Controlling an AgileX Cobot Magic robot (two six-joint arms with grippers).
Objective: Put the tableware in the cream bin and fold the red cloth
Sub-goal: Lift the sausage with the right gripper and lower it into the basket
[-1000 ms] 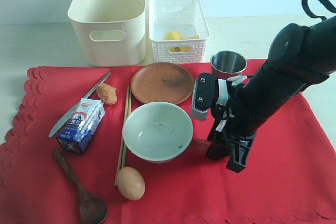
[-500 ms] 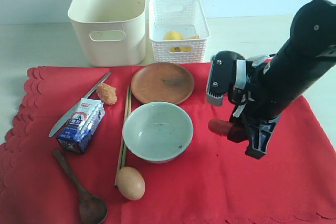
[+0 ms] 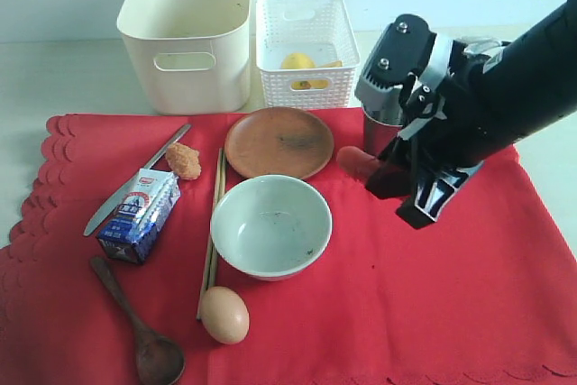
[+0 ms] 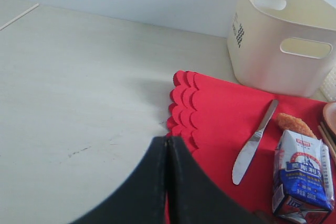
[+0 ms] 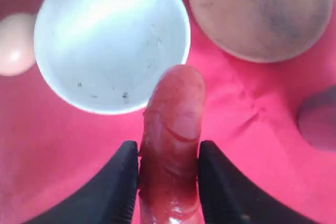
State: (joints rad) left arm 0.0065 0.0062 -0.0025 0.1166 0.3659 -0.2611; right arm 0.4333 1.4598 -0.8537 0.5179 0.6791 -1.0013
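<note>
The red cloth covers the table front. On it lie the white bowl, brown plate, knife, chopsticks and wooden spoon. The steel cup is half hidden behind my right arm. The cream bin stands behind the cloth. My right gripper hangs above the cloth in front of the cup, shut on a red-brown sausage, with the bowl and plate below. My left gripper is shut and empty over the cloth's scalloped edge, with the knife nearby.
A white lattice basket with yellow food stands right of the bin. A milk carton, a fried piece and an egg lie on the cloth. Bare table stretches left of the cloth.
My right arm has risen and moved back and to the right with the sausage, from beside the bowl to in front of the steel cup. Everything on the cloth stays put.
</note>
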